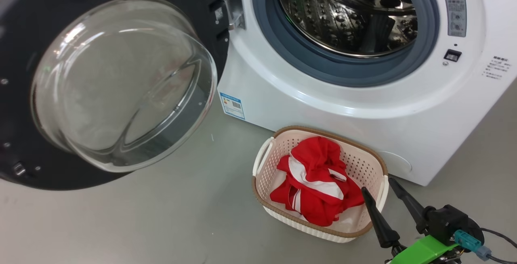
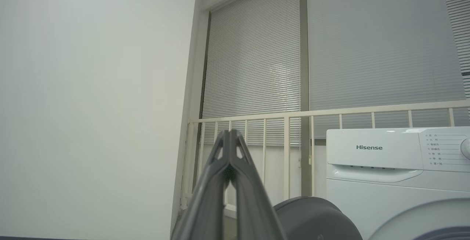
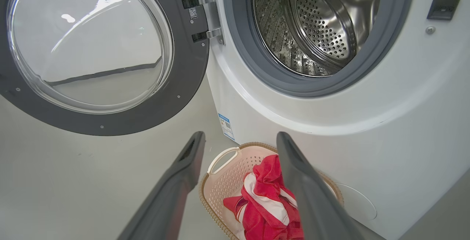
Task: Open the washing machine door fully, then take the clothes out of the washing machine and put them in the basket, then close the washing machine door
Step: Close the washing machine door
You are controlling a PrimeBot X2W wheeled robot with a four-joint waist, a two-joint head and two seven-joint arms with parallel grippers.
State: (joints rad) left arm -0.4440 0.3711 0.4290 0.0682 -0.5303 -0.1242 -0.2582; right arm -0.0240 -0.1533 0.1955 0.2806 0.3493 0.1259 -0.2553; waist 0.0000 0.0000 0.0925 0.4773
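Note:
The washing machine stands with its door swung wide to the left on its hinge. Its steel drum shows bare metal. The red and white clothes lie heaped in the basket on the floor in front of the machine. My right gripper is open with nothing between its fingers, at the basket's near right corner. My left gripper is shut on nothing, raised and pointing toward a wall and window.
Grey floor spreads left of the basket under the open door. In the left wrist view, a cream railing and window blinds stand behind the machine, with a plain wall to the left.

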